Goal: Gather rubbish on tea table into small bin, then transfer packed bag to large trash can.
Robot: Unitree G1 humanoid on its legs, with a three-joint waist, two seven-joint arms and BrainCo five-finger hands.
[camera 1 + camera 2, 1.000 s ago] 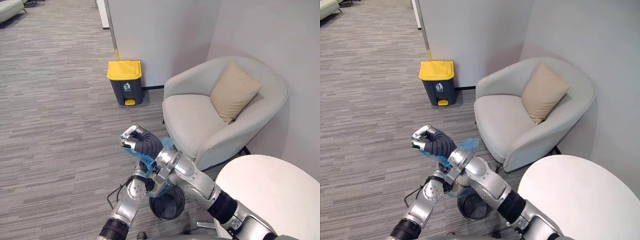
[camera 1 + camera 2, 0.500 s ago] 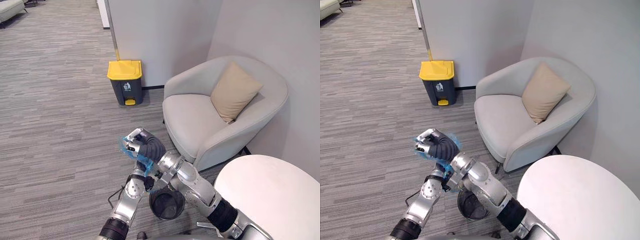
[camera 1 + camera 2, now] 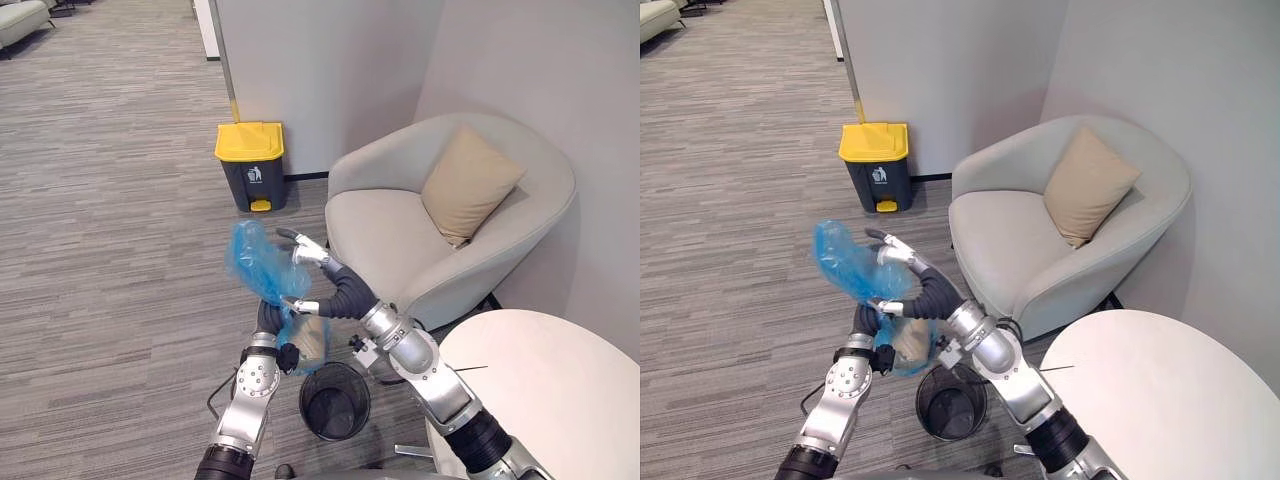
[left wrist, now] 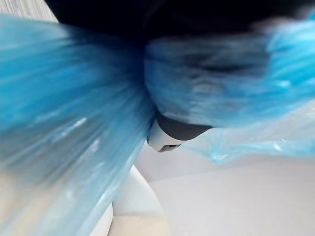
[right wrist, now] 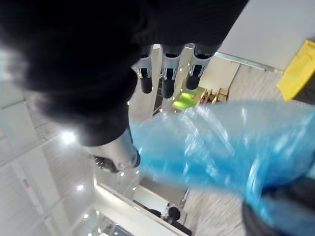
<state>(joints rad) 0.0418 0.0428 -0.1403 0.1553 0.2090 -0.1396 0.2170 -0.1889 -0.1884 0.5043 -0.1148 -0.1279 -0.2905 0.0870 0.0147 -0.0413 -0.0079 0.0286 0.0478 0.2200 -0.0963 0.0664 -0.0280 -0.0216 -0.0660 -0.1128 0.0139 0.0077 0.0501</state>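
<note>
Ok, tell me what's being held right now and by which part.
The left hand appears to grip the blue rubbish bag at its gathered neck, between loose top and packed bottom. The right hand is open beside it, holding nothing.

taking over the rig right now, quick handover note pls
Left hand: shut on the blue bag, holding it above the small bin.
Right hand: open, fingers straight beside the bag's loose top.
Done: bag is out of the bin with rubbish inside; tea table looks bare where visible.
Left: carry the bag to the yellow-lidded trash can by the wall; its lid is closed.
</note>
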